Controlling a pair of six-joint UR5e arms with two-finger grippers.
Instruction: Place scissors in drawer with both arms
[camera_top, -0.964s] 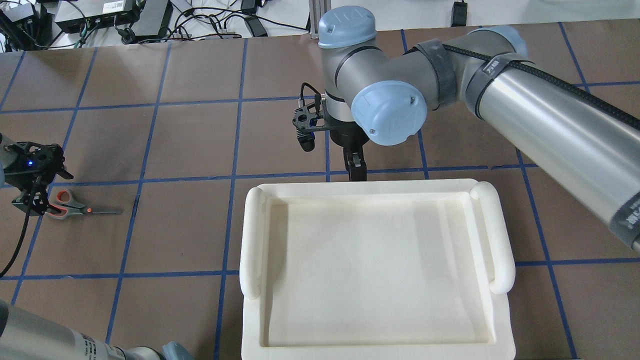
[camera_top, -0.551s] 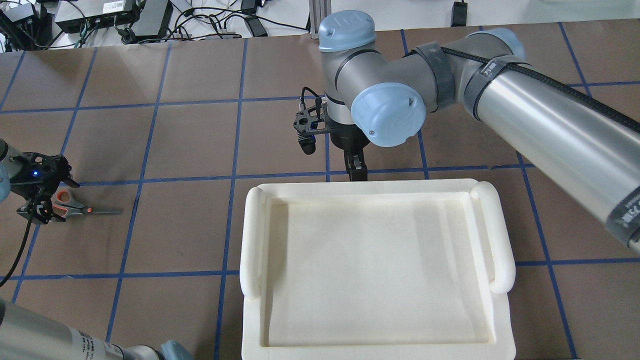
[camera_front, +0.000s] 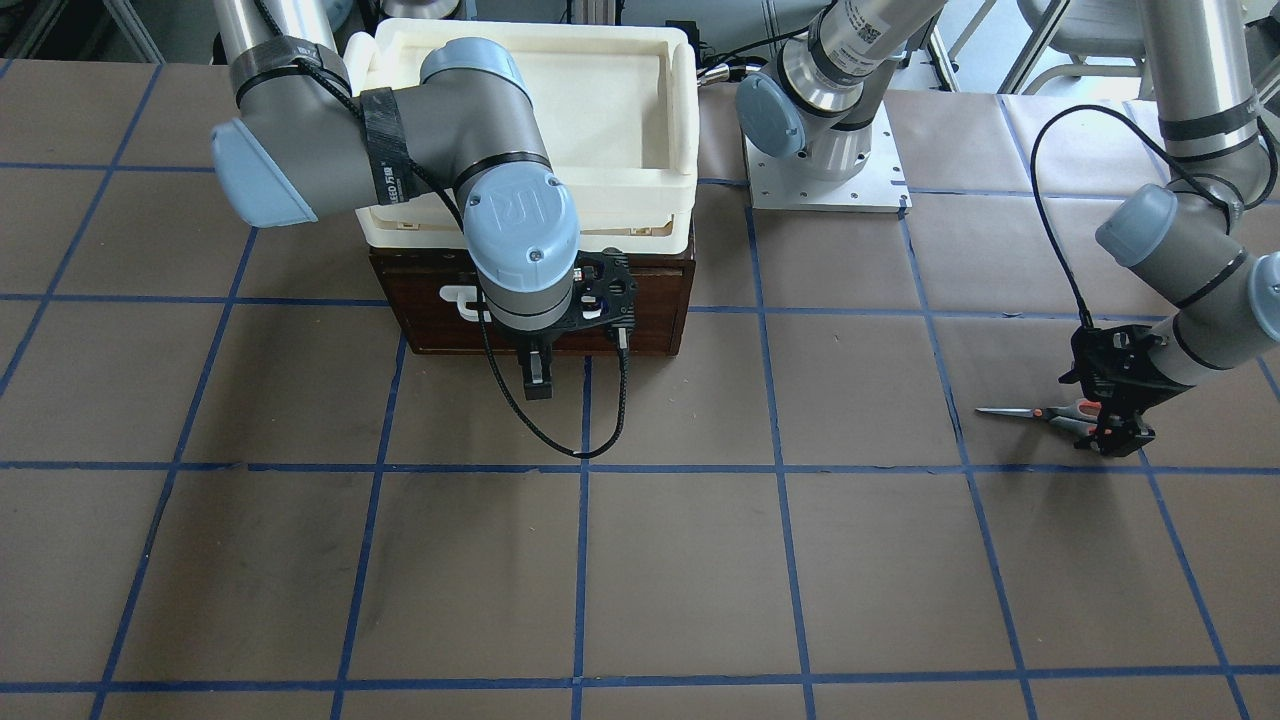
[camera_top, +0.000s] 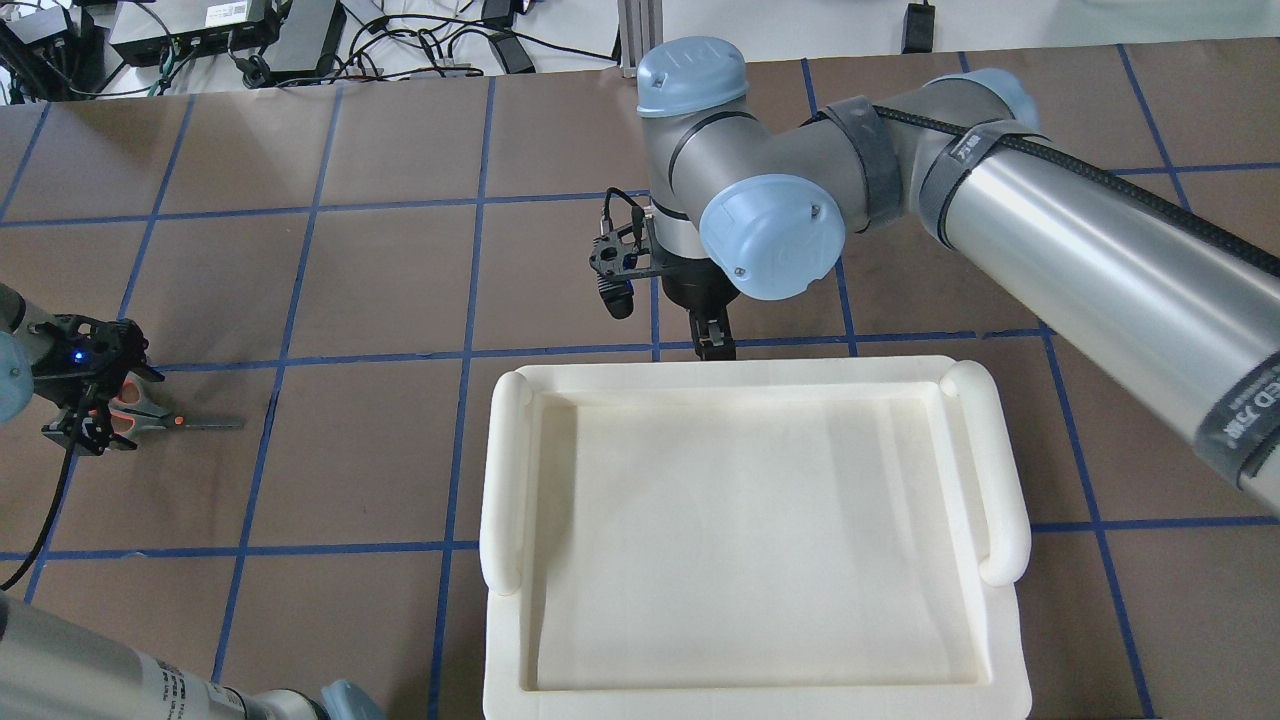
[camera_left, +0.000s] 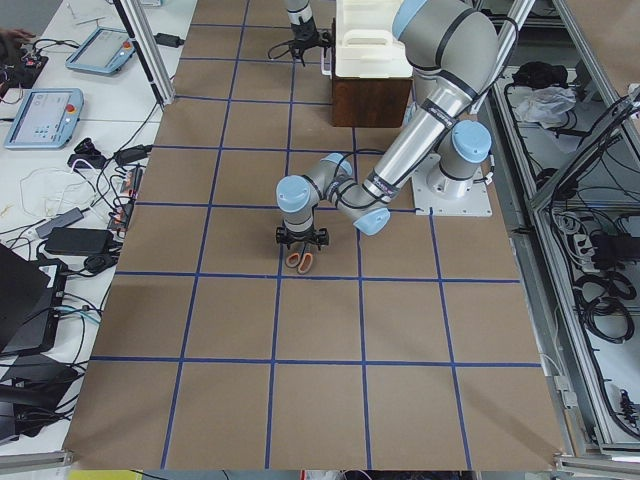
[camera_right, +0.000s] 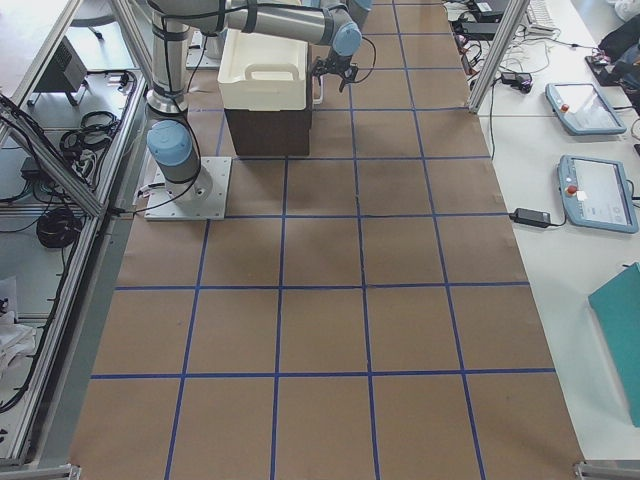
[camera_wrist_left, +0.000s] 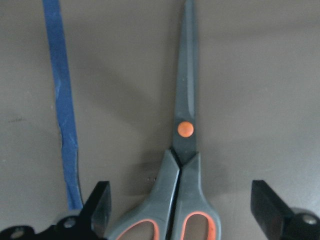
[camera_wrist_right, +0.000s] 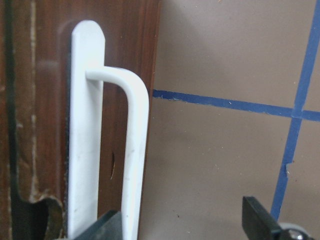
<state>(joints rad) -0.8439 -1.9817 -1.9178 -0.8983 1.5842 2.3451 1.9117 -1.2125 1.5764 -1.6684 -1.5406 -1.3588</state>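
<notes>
The scissors (camera_wrist_left: 185, 130) lie flat on the brown table, blades pointing away from my left gripper (camera_wrist_left: 182, 210). That gripper is open, with its jaws on either side of the handles. Both show in the overhead view, the scissors (camera_top: 190, 423) right of the left gripper (camera_top: 90, 420), and in the front view (camera_front: 1040, 412). The dark brown drawer (camera_front: 640, 300) is closed under the tray. My right gripper (camera_wrist_right: 185, 222) is open around the drawer's white bar handle (camera_wrist_right: 135, 150), without squeezing it. It hangs at the drawer front (camera_front: 537, 380).
A cream-white plastic tray (camera_top: 740, 372) sits on top of the drawer box and hides it from above. The right arm's cable (camera_front: 560, 440) loops through the air in front of the drawer. Blue tape lines (camera_wrist_left: 62, 110) grid the table.
My left gripper has moved over the scissors' handles, covering more of them. My right arm has shifted slightly at the drawer front.
</notes>
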